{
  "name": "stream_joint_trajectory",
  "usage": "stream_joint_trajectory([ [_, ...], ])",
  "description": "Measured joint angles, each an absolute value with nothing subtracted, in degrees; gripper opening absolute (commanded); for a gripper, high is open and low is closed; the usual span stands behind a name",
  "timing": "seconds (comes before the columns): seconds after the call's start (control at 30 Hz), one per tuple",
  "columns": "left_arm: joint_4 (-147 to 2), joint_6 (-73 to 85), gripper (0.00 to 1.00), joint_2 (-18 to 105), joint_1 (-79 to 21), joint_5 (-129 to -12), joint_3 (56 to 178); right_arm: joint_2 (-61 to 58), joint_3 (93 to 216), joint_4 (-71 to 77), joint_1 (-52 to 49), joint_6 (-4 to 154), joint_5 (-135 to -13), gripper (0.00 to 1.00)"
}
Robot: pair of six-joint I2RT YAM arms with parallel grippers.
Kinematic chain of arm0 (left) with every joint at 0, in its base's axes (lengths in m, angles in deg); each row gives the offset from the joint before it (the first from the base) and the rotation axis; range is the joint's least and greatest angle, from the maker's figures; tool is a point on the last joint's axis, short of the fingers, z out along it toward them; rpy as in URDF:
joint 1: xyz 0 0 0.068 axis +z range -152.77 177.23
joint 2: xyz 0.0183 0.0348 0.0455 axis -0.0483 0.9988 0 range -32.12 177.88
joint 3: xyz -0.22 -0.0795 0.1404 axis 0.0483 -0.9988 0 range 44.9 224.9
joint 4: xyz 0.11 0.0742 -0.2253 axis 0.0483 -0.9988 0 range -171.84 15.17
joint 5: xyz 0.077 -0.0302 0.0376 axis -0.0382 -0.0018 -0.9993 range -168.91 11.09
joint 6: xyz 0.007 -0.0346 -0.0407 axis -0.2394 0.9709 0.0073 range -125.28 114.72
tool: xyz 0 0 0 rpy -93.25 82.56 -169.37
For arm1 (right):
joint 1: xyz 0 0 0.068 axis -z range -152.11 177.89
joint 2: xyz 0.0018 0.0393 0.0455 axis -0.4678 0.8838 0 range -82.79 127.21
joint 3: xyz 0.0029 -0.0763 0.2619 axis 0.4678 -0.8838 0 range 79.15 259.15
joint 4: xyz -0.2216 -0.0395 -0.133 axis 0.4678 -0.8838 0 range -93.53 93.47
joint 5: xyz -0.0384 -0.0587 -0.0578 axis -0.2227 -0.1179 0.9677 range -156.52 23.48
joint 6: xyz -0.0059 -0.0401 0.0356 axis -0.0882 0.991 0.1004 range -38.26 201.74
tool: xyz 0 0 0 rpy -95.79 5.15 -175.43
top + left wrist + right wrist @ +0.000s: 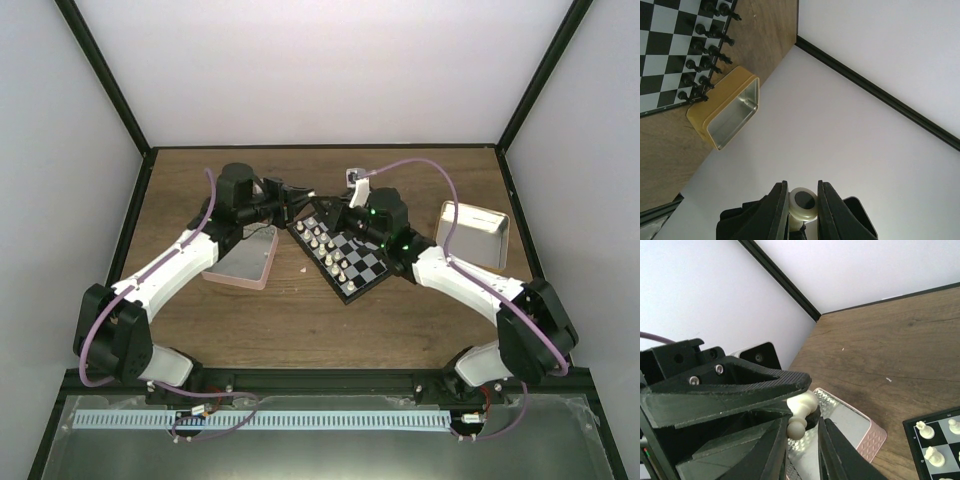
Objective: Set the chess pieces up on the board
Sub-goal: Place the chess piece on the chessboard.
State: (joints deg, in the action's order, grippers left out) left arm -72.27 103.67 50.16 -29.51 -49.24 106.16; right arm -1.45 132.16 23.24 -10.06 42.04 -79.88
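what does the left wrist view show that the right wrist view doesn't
Only left wrist: the tan box, black pieces lining one edge of the board, and the round base of the white piece. Only right wrist: the pink tray, white pieces on the board, and the right gripper flanking the held piece's head. Both: the board, the wooden table, and that white piece held in the left gripper.

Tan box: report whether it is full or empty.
Empty: the tan box shows only a bare silvery inside in the top and left wrist views, no pieces.
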Motion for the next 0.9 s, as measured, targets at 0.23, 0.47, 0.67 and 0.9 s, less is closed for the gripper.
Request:
stream_joint_trajectory([
  [0.23, -71.39, 104.06, 0.06, 50.16, -29.8, -49.13, 106.16, -1.75, 132.16, 23.43, -9.84, 43.04, -78.59, 0.3],
  [0.47, -71.09, 104.08, 0.06, 50.16, -29.82, -49.17, 106.16, -1.75, 132.16, 24.37, -9.8, 43.42, -78.79, 0.15],
  [0.67, -71.02, 104.08, 0.06, 50.16, -29.84, -49.2, 106.11, -1.75, 132.16, 24.72, -9.8, 43.98, -78.92, 0.07],
  [0.9, -70.85, 103.91, 0.37, 50.16, -29.95, -49.48, 105.72, -1.78, 132.16, 24.07, -9.8, 44.88, -78.79, 0.01],
])
